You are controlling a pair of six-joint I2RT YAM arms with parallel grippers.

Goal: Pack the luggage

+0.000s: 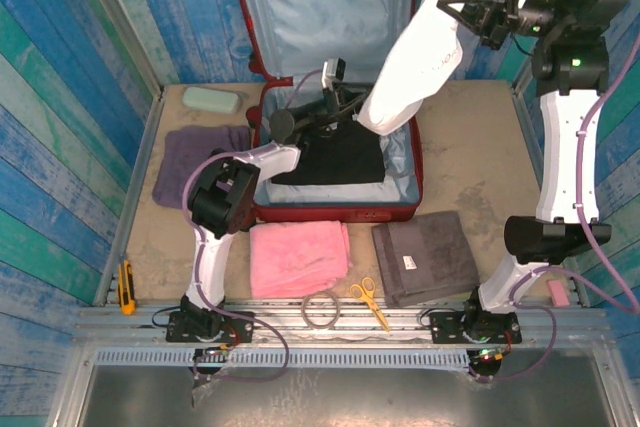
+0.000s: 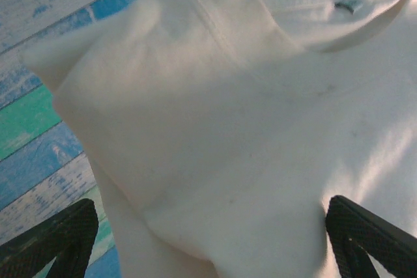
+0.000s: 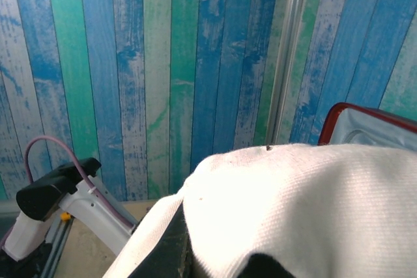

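Right claw (image 1: 470,9) is way up at the far right, clamped tight on the top end of a white garment (image 1: 415,62). That garment hangs down and to the left, and its bottom end reaches into the luggage (image 1: 335,209). On the right wrist cam the white cloth bunches up across the bottom of the picture, with a red corner of the case lid behind it.

Left claw (image 1: 345,107) is held high over the open half of the luggage, jaws spread wide. On its wrist cam the two black fingers (image 2: 55,239) are at the bottom corners with the white cloth hanging between them. Can't tell if either finger actually touches it.

The luggage is in the middle of the table towards the far side. Its lid leans up against the far wall and the pale lining shows. A folded black garment (image 1: 335,159) lies flat in the bottom half.

Around it on the table:
- pink towel (image 1: 298,257) just near of the case
- grey towel (image 1: 428,259) to the right of the pink one
- purple towel (image 1: 203,162) left of the case
- pale green pouch (image 1: 210,99) at the far left
- yellow-handled scissors (image 1: 370,299) on the near edge
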